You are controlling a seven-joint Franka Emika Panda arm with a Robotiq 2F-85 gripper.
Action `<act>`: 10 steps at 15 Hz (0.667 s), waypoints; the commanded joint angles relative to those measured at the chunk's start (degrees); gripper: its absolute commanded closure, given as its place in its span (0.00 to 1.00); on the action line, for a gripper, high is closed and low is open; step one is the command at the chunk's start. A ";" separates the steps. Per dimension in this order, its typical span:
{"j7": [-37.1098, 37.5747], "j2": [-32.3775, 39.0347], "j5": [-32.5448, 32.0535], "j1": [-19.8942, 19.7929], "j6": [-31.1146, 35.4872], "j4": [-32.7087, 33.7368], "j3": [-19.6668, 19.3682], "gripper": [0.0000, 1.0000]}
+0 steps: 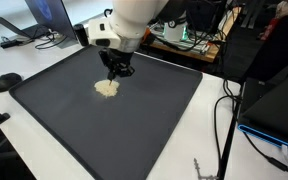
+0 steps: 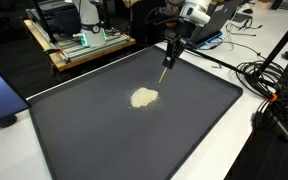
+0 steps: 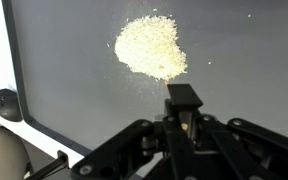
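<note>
A small pile of pale grains (image 1: 106, 88) lies on a large dark mat (image 1: 134, 130) on a white table. It shows in both exterior views (image 2: 144, 97) and in the wrist view (image 3: 150, 47). My gripper (image 1: 119, 70) hovers just behind the pile, pointing down. It is shut on a narrow pale wooden tool (image 3: 183, 97), which hangs as a thin stick in an exterior view (image 2: 165, 68). The tool's tip is well above the mat (image 2: 114, 140), beside the pile's far edge. A few stray grains lie scattered around the pile.
A black round object (image 1: 6, 82) sits off the mat's corner, also in the wrist view (image 3: 6, 103). A laptop (image 1: 44, 15) stands behind. Cables (image 2: 269, 80) run along the table. A wooden crate with electronics (image 2: 84, 45) and a dark case (image 1: 279, 110) border the table.
</note>
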 commanded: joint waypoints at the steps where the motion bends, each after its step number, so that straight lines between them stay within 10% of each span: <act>1: 5.15 3.75 -5.08 3.28 -7.40 5.75 0.23 0.97; 10: 11.24 19.43 -10.57 7.15 -22.66 23.99 1.34 0.97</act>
